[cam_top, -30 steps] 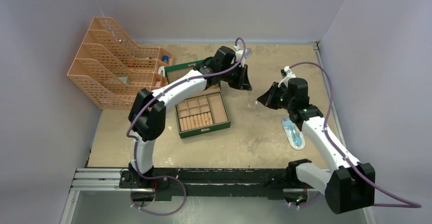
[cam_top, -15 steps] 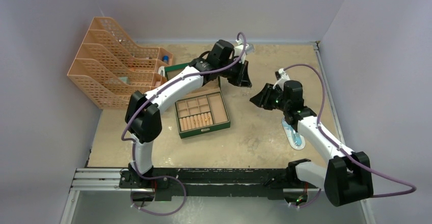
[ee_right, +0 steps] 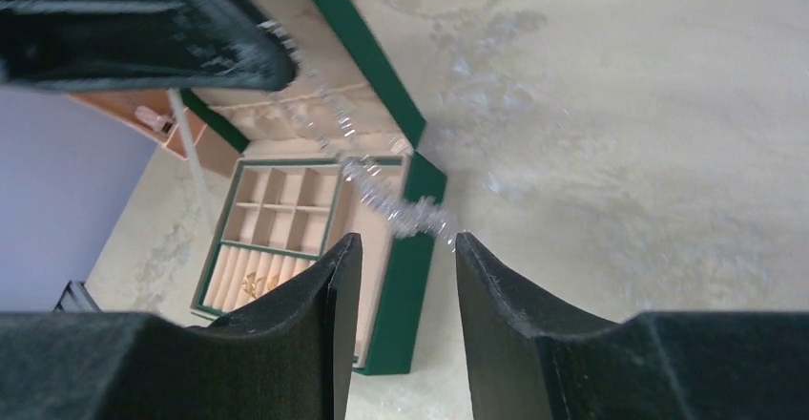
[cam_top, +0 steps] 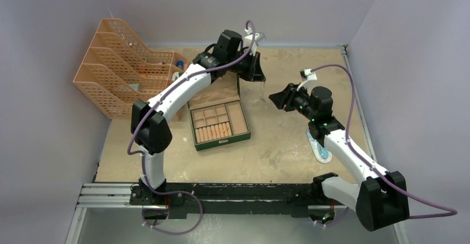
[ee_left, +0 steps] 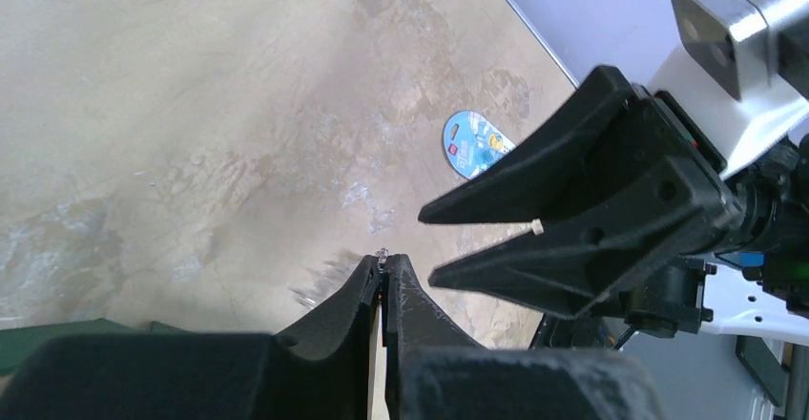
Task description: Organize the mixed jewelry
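left arm stretched forward, left hand [ee_left: 384,269] pinched on a silvery chain [ee_right: 382,196], right hand [ee_right: 406,244] facing it, fingers spread

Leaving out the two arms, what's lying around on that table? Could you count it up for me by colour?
Orange: 1, slotted rack
Green: 1, compartment box
Light blue: 1, oval packet
Silver: 1, silvery chain, dangling from the left gripper
Total: 4

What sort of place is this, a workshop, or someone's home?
Most likely a robotics lab test cell: the left arm and right arm bolted to an aluminium rail, plain walls around the table, staged props like a green jewelry box and orange file racks.
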`<act>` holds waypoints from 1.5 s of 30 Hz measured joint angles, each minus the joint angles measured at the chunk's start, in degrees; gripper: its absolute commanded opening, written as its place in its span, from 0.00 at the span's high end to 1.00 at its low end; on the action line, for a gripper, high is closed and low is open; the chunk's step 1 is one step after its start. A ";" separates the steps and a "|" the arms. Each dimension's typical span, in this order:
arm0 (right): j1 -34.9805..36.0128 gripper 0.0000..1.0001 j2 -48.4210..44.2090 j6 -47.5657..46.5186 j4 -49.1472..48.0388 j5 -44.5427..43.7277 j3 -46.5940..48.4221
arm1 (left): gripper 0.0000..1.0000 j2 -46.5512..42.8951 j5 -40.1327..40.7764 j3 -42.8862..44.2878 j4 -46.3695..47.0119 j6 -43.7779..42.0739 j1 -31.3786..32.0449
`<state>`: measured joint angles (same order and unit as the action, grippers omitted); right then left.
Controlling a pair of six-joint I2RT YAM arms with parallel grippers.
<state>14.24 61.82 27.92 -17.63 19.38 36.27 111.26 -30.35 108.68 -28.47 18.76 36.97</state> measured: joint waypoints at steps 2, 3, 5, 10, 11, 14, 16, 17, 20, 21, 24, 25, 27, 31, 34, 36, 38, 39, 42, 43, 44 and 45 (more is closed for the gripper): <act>1.73 0.55 0.17 -1.14 -3.04 0.02 -0.31 | 1.00 -0.68 -0.07 0.00 -0.61 -0.33 -0.83; 2.58 0.54 0.17 -1.57 -4.35 0.09 -0.46 | 1.00 -1.05 -0.07 0.00 -0.76 -0.37 -1.11; 4.66 0.53 0.17 -2.43 -8.22 0.09 -1.03 | 1.00 -2.12 -0.11 -0.04 -1.11 -0.39 -1.81; 8.68 0.51 1.40 -3.15 -15.63 -1.44 -1.16 | 1.00 -5.33 -0.09 -0.52 -1.27 -0.37 -3.10; 9.51 0.51 2.08 -3.19 -16.61 -2.47 -1.09 | 1.00 -5.95 -0.09 -0.63 -1.36 -0.37 -3.23; 11.98 0.51 4.81 -3.19 -18.45 -7.02 -0.48 | 1.00 -7.30 -0.09 -0.81 -1.40 -0.33 -3.54; 13.68 0.53 6.12 -3.13 -19.10 -10.14 -0.24 | 1.00 -7.89 -0.11 -1.05 -1.51 -0.28 -3.54; 14.51 0.54 6.40 -3.13 -19.21 -11.67 -0.22 | 1.00 -8.28 -0.13 -1.42 -1.55 -0.24 -3.54; 16.39 0.61 6.40 -2.97 -20.24 -15.61 -0.22 | 1.00 -9.42 -0.55 -2.67 -1.90 0.11 -3.58; 16.68 0.63 6.40 -2.99 -20.76 -16.13 -0.22 | 1.00 -9.81 -0.76 -3.10 -1.99 0.15 -3.58; 17.16 0.58 6.40 -2.84 -22.43 -17.51 -0.22 | 1.00 -10.82 -1.20 -4.11 -2.05 0.22 -3.58; 17.20 0.55 6.40 -2.84 -22.75 -17.73 -0.22 | 1.00 -11.08 -1.20 -4.35 -2.05 0.22 -3.58; 17.22 0.54 6.40 -2.69 -23.41 -18.25 -0.22 | 1.00 -11.32 -1.18 -4.46 -2.08 0.22 -3.58; 17.25 0.60 6.40 -2.34 -24.59 -18.45 -0.22 | 1.00 -11.43 -1.18 -4.46 -2.12 0.20 -3.58; 17.25 0.62 6.51 -1.97 -24.74 -18.62 0.26 | 1.00 -11.43 -1.20 -4.46 -2.19 0.20 -3.58; 17.25 0.62 7.17 -1.81 -24.74 -18.71 1.22 | 1.00 -11.45 -1.25 -4.46 -2.27 0.20 -3.58; 17.27 0.62 7.82 -1.79 -24.79 -18.73 1.97 | 1.00 -11.54 -1.42 -4.55 -2.32 0.20 -3.58; 17.27 0.62 8.09 -1.77 -24.85 -18.78 2.12 | 1.00 -11.63 -1.55 -4.57 -2.43 0.22 -3.58; 17.27 0.63 8.90 -1.70 -24.81 -18.88 2.14 | 1.00 -11.85 -2.14 -4.63 -2.47 0.22 -3.58; 17.27 0.63 9.29 -1.62 -24.81 -18.91 2.21 | 1.00 -11.98 -2.32 -4.76 -2.45 0.24 -3.58; 17.27 0.63 9.66 -1.62 -24.81 -18.95 2.27 | 1.00 -12.15 -2.45 -4.94 -2.45 0.26 -3.58; 17.27 0.63 10.23 -1.60 -24.90 -19.10 2.36 | 1.00 -12.33 -2.51 -5.11 -2.47 0.31 -3.58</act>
<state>31.51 72.05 26.33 -42.52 0.27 38.63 98.94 -32.86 103.57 -30.94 19.07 33.39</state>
